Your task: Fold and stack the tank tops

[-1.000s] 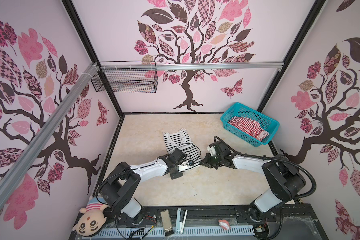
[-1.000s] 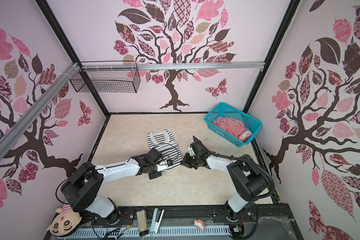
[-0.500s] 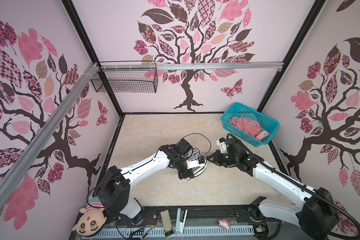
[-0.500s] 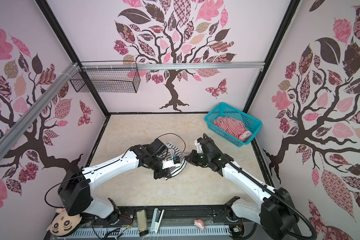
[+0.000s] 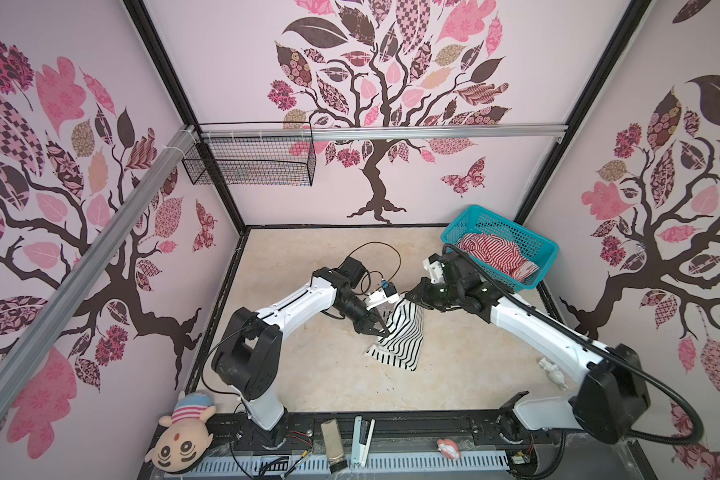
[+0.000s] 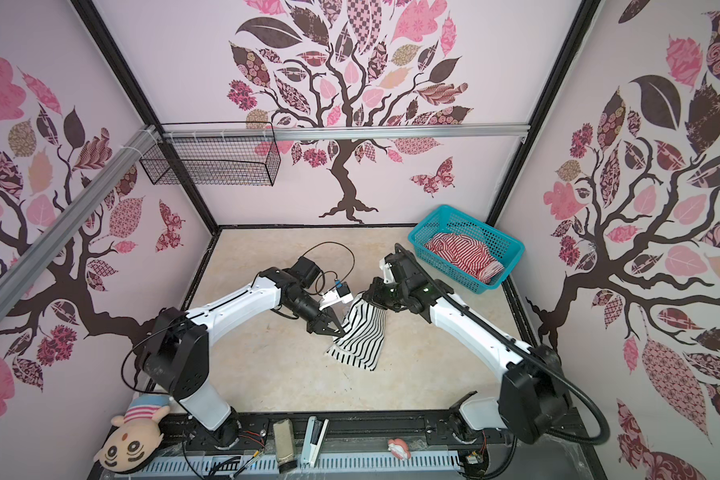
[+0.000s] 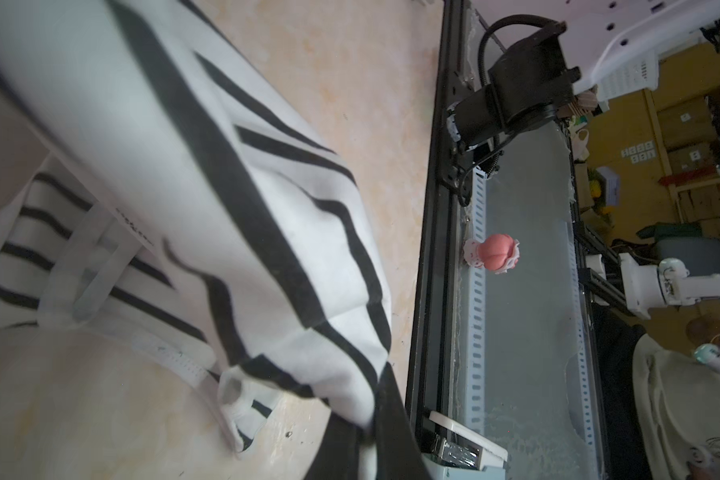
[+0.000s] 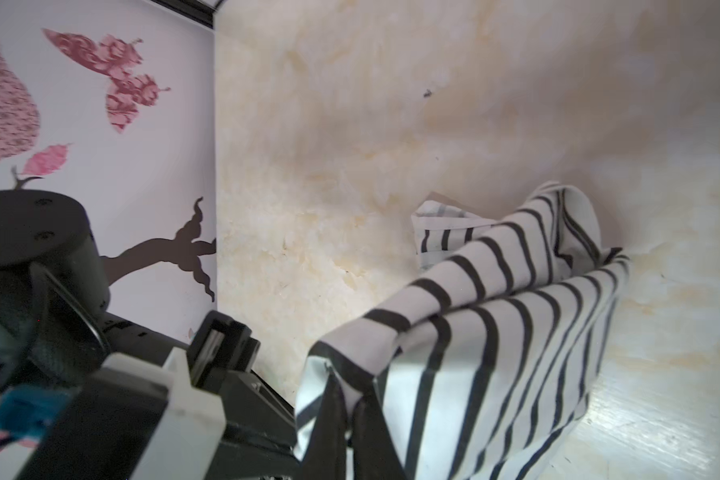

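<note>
Beige surface [image 5: 308, 374]: left fingers [image 5: 380, 331] and right fingers [image 5: 413, 297] both pinched shut on the black-and-white tank top [image 5: 400, 336], hem resting on it. Meanwhile the red-and-white tank top [image 5: 495, 253] sits in the basket [image 5: 512, 226]. Pull apart too hard and a corner probably slips, bunching the fold.

We see the black-and-white top [image 5: 402, 332] [image 6: 364, 332] near the middle of the desk [image 5: 308, 374], draped in a sheet that widens toward the desk, with its stripes running lengthwise. Its 12 o'clock end is lifted, pinched in the right claw [image 5: 412, 297]. The left claw [image 5: 385, 332] grips its 9 o'clock edge. The 6 o'clock end lies fairly flat on the desk. The red-and-white top [image 5: 495, 253] [image 6: 460, 251] lies rumpled in a heap inside the basket [image 5: 543, 270] at 2 o'clock.
</note>
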Controlling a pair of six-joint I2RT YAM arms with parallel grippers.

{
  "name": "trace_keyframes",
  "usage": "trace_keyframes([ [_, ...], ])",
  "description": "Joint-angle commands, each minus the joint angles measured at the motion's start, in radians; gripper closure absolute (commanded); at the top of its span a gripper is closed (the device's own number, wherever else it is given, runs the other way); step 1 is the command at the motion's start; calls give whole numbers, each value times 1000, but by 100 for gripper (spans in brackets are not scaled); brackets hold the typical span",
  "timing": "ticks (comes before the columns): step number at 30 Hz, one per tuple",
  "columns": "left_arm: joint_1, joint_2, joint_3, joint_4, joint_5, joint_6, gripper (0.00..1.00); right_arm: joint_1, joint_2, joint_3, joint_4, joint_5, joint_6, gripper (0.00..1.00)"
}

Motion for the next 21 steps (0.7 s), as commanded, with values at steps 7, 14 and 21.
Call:
trace_keyframes([
  [7, -2, 83, -129, -31, 28, 93, 84, 28, 212, 71, 24, -47, -46, 100],
  [14, -2, 2, -76, -10, -18, 1, 82, 32, 78, 48, -45, 7, -85, 100],
  [21, 53, -51, 28, -16, -209, -23, 86, 25, 68, 71, -26, 9, -116, 100],
])
